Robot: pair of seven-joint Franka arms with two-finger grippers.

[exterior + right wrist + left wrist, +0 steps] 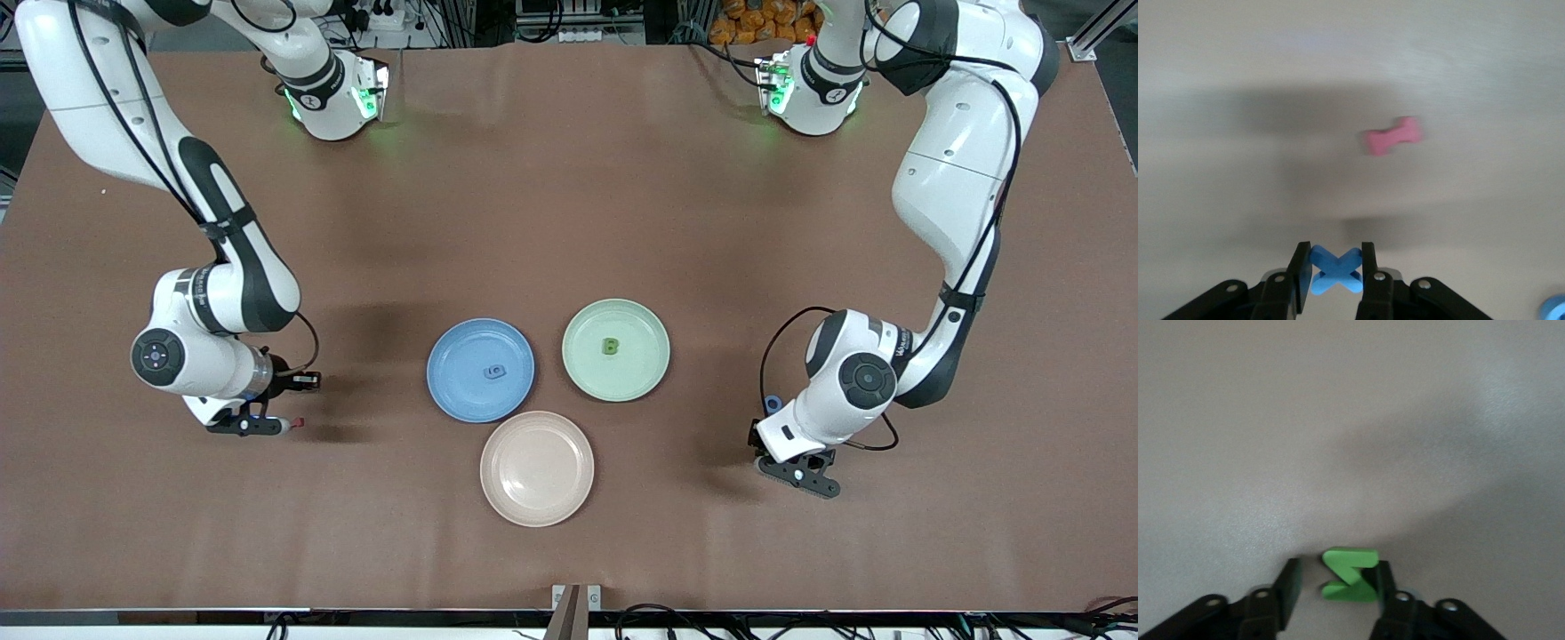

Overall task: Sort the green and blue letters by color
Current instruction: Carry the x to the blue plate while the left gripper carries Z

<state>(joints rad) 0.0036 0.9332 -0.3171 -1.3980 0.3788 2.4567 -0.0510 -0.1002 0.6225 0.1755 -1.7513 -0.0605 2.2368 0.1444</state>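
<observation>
Front camera: you look down from high across the worktop (569,178), facing both arm bases along the top edge; all three plates show.

Left wrist camera: you sit close above the worktop, looking past the left pincer (1336,581) at a green letter (1350,574).

Right wrist camera: same close, low look, past the right pincer (1333,270) at a blue letter (1336,271).

Shared: each wrist view covers a small worktop patch under its arm, also within the front view.

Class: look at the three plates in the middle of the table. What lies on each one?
Blue plate: one small blue letter. Green plate: one green letter, apparently a B. Pink plate: nothing on it. Whatever is underneath the plates cannot be seen; they cover it.
</observation>
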